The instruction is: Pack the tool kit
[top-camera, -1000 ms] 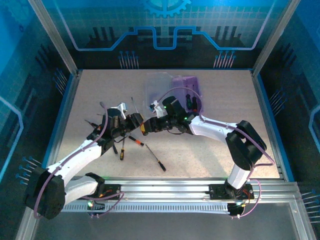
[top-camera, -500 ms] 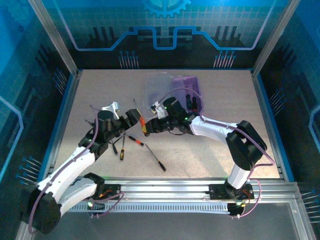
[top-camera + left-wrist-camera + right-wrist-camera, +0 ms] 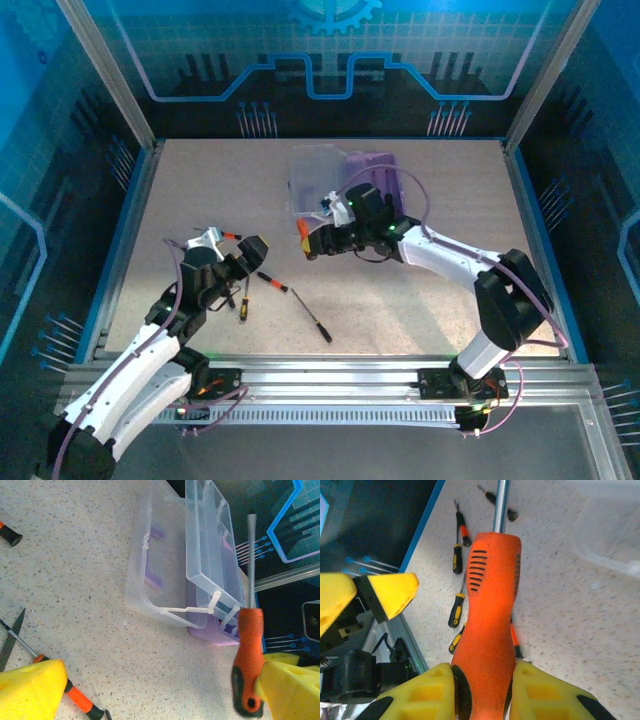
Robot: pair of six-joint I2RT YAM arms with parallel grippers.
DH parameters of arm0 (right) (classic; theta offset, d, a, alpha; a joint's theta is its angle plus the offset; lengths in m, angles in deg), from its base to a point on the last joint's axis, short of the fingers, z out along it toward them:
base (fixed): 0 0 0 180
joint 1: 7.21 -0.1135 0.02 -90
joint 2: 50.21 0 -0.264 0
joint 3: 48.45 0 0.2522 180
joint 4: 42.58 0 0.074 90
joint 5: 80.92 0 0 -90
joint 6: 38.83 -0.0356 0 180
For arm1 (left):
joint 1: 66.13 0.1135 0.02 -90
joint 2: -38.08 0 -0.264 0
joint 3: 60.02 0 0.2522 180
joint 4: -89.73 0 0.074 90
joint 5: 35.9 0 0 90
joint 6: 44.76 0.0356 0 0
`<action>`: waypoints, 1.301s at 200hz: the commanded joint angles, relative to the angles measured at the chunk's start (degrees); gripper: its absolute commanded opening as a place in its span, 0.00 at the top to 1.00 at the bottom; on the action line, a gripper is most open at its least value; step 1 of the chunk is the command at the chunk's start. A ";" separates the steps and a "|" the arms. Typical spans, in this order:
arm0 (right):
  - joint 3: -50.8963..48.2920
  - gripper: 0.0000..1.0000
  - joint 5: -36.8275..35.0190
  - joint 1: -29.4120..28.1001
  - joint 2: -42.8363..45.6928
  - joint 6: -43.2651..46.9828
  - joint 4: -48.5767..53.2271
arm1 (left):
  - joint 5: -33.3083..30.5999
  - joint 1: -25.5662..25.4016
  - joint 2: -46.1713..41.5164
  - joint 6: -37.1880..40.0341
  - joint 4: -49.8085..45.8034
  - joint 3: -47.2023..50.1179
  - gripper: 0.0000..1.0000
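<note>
The tool kit (image 3: 372, 168) lies open at the back of the table, with its purple base (image 3: 212, 630) on the right and its clear lid (image 3: 312, 172) folded out to the left. My right gripper (image 3: 318, 241) hovers just in front of the lid. It is shut on the butt of a thick orange-black screwdriver (image 3: 492, 595), whose shaft points away to the back. My left gripper (image 3: 236, 258) stands open over the table at the left, nothing between its yellow fingers (image 3: 30, 692). From the left wrist, the held screwdriver (image 3: 248, 655) shows upright beside the right-hand finger.
Several slim screwdrivers lie loose between the arms: an orange-black one (image 3: 272, 282), a dark one (image 3: 312, 322) and a yellow-black one (image 3: 243, 302). More of them (image 3: 461, 527) lie by the left gripper. A blue-edged rail (image 3: 125, 230) borders the table.
My left gripper opened, let go of the thick screwdriver and drew back to the left. My right gripper kept the screwdriver and moved it right and back, toward the case.
</note>
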State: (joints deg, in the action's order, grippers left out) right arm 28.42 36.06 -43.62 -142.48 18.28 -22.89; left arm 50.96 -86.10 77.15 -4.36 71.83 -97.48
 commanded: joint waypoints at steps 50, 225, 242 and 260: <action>1.59 0.79 -1.70 13.16 8.42 4.11 5.13 | 1.00 0.59 -0.12 -2.07 0.68 3.04 0.01; 16.21 0.76 -10.46 27.58 -12.08 9.25 14.55 | 6.06 0.54 4.10 -3.59 2.42 2.65 0.01; 18.13 0.75 -10.64 27.49 -14.48 8.95 15.79 | 5.94 0.54 3.67 -3.47 1.36 2.14 0.01; 19.24 0.74 -11.18 27.10 -16.19 8.80 16.73 | 5.84 0.54 3.02 -3.56 1.11 2.30 0.01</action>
State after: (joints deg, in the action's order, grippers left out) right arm 44.90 25.75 -16.82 -156.57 25.84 -9.64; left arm 55.70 -86.10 81.47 -7.35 73.57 -94.88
